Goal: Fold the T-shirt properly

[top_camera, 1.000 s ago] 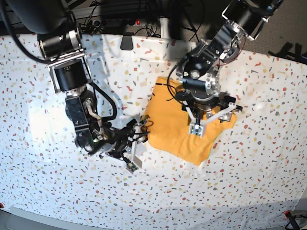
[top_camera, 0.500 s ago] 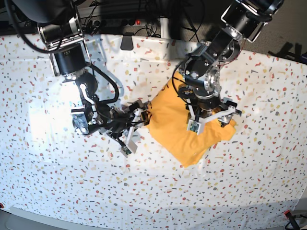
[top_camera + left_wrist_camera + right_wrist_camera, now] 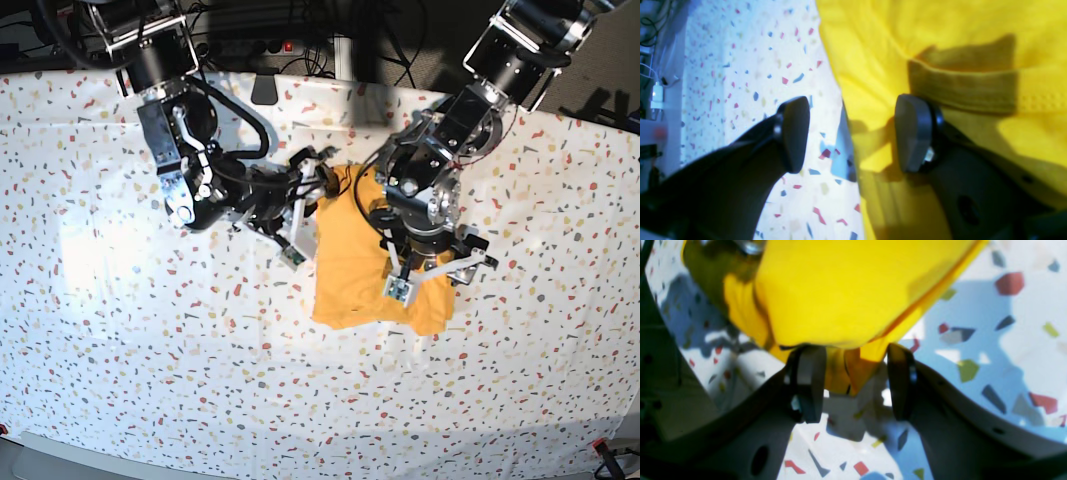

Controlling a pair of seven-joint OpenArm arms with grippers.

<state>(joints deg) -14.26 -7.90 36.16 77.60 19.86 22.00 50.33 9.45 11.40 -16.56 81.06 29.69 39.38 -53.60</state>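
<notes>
Soft, wrinkly orange-yellow T-shirt (image 3: 350, 262) sits mid-counter (image 3: 120, 350) on the speckled terrazzo-print cloth, folded into a rough rectangle, long axis running near-to-far. Left end effector (image 3: 853, 136) is spread over its edge; right end effector (image 3: 853, 386) is spread around a bunched fold.

T-shirt (image 3: 350, 262) reads as matt woven cloth from here, soft creases, stitched ribbed hem band visible in left wrist view. Bench (image 3: 120, 330) cover looks like smooth matt sheet with printed speckle. Left pincer (image 3: 853, 136) pads: dark matt rubbery plastic. Right pincer (image 3: 853, 386) fingers: matt grey plastic, slightly scuffed.
</notes>
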